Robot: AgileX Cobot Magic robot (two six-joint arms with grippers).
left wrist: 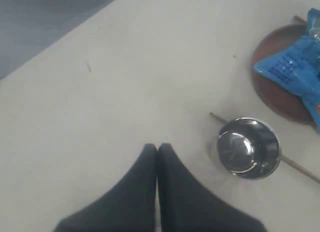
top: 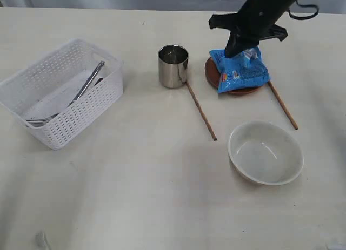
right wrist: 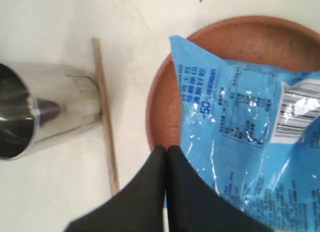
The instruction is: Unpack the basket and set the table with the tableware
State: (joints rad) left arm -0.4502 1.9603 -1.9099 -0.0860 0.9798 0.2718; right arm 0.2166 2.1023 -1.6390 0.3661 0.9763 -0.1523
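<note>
The worktop (top: 135, 196) carries the basket (top: 81, 112) well apart from the plate (top: 211, 74), the bowl (top: 265, 153) near the plate, the bag (top: 240, 71) on it and the cup (top: 173, 66) just beside it. The right pincer (right wrist: 166, 151), closed well above the bag and plate, touches neither. The left pincer (left wrist: 157, 148), closed and empty, is high above the table, well clear of the cup. The cutlery (top: 86, 87) in the basket is not yet laid out.

The blue snack bag (right wrist: 240, 142) carries dark blue print too small and blurred to read; one larger mark is possibly "50". A barcode (right wrist: 298, 117) sits on its white patch.
</note>
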